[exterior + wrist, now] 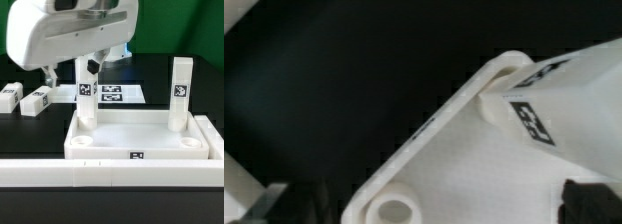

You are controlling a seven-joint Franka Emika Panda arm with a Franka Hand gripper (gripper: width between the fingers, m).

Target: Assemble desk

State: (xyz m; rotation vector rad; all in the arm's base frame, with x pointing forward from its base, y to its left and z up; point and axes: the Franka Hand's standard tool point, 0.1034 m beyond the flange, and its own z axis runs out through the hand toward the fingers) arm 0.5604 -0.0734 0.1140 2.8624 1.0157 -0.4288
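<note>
The white desk panel (135, 137) lies at the front centre with its raised rim up. One tagged white leg (86, 95) stands upright in its far corner on the exterior view's left. A second leg (181, 92) stands in the far corner on the right. Two more legs (10, 97) (36, 100) lie loose on the black table at the left. My gripper (70, 72) hangs open and empty beside the top of the left standing leg. In the wrist view the panel (473, 160), an empty corner socket (393, 208) and the leg (553, 105) show; the leg is not between my fingers.
The long white L-shaped border rail (110, 172) runs along the front and right of the panel. The marker board (115, 93) lies flat behind the panel. The arm's white body fills the upper left of the exterior view.
</note>
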